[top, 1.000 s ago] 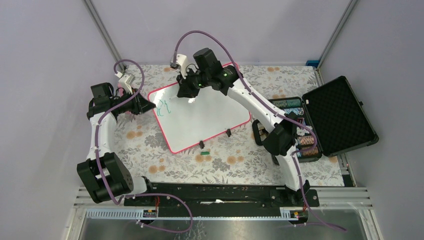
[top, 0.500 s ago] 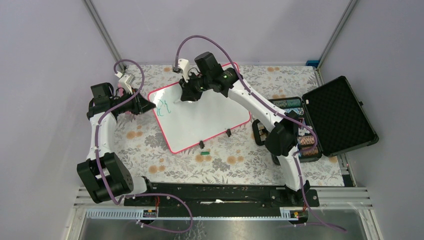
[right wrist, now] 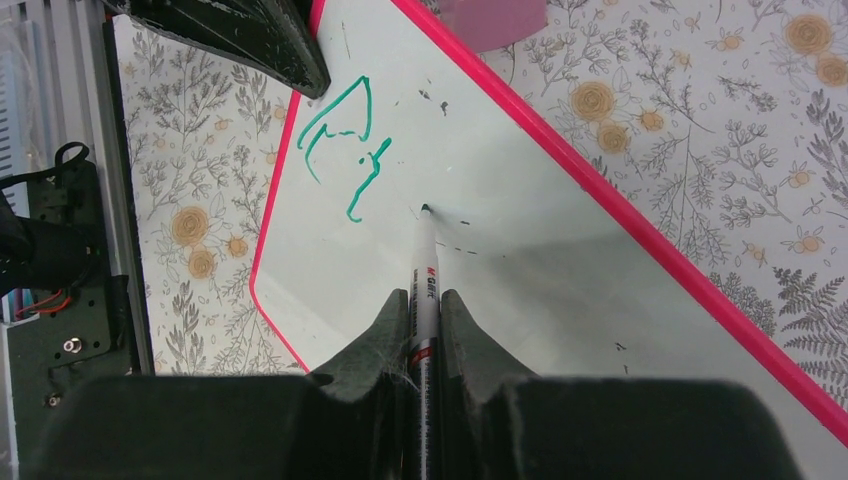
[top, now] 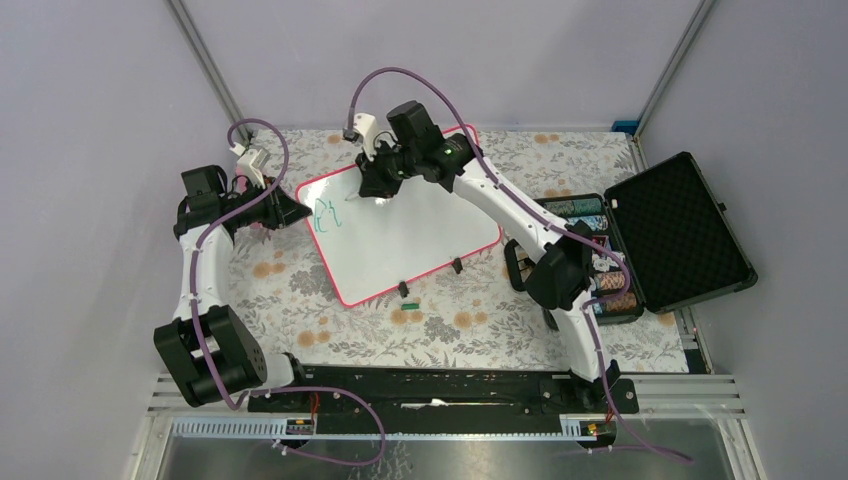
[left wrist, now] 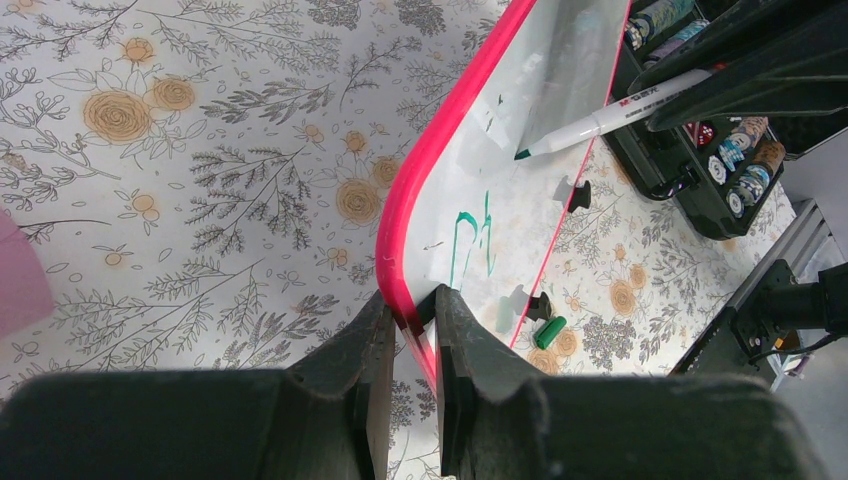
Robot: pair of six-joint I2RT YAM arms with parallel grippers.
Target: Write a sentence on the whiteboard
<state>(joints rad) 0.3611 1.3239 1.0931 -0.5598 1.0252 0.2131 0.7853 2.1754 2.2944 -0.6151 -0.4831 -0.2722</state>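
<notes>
Right gripper (right wrist: 421, 305) is clenched on a white marker (right wrist: 424, 262). The marker's green tip sits at or just above the whiteboard (right wrist: 560, 300), a little beside the started sentence (right wrist: 345, 150); whether it touches cannot be told. Left gripper (left wrist: 412, 312) pinches the whiteboard by its pink edge near the left corner, apparently to steady it. The whiteboard is tilted and skewed on the flowered tablecloth (top: 470, 320), near an open black case (top: 680, 230). So far the sentence is only two or so scrawled green characters, so it looks barely begun, with nearly all the white surface left to fill.
</notes>
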